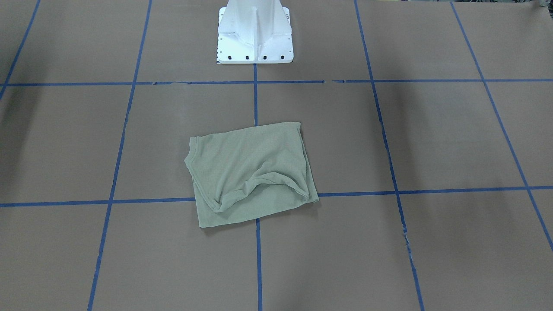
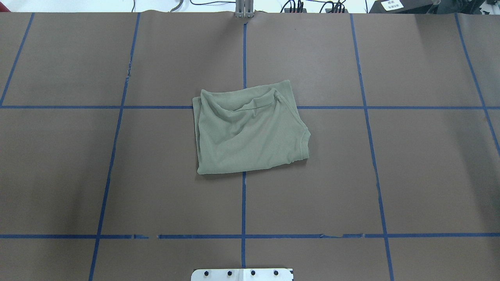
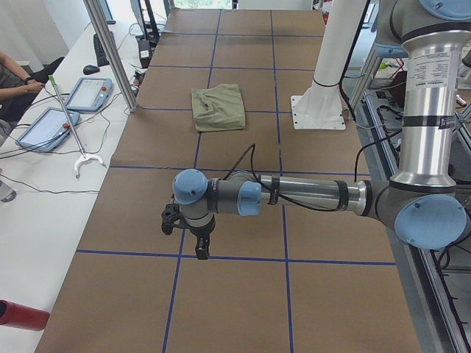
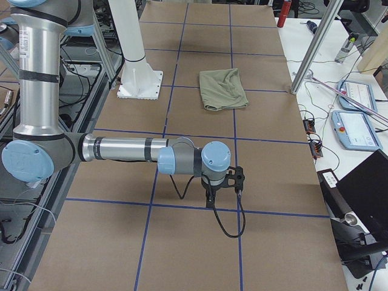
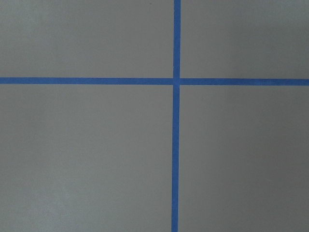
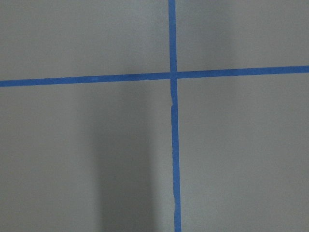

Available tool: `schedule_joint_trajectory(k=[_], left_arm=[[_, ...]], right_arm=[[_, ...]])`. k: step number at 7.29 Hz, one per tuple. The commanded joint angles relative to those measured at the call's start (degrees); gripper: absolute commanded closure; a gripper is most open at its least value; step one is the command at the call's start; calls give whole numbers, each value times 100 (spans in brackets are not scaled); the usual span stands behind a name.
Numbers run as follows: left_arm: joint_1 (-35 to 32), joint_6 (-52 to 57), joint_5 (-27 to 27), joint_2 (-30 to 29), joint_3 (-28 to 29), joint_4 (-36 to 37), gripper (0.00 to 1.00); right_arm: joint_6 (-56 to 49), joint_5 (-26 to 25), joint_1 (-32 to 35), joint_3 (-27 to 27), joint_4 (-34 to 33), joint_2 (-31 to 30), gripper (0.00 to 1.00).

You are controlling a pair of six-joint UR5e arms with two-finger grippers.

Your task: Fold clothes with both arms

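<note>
The pale sage-green shirt (image 1: 252, 172) lies folded into a rough rectangle at the middle of the table, with a loose ridge along one edge; it also shows in the overhead view (image 2: 248, 132) and in both side views (image 3: 218, 107) (image 4: 222, 89). Neither arm touches it. My left gripper (image 3: 200, 246) hangs far from the shirt, near the table's left end, pointing down at the paper. My right gripper (image 4: 210, 199) does the same near the right end. I cannot tell whether either is open or shut. Both wrist views show only brown paper and crossed blue tape.
The white pedestal base (image 1: 255, 34) stands at the robot's edge of the table, behind the shirt. Blue tape lines (image 2: 243, 203) divide the brown paper into squares. Side tables hold teach pendants (image 3: 51, 125) (image 4: 354, 130), cables and a red bottle (image 3: 22, 315). A metal post (image 3: 110, 51) stands at the table's edge.
</note>
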Motion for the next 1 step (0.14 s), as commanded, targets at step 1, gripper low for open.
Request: schedule_joint_trajectory(k=[1], left_arm=[[0, 0, 0, 0, 0, 0, 0]], right_arm=[[3, 7, 0, -5, 3, 6, 0]])
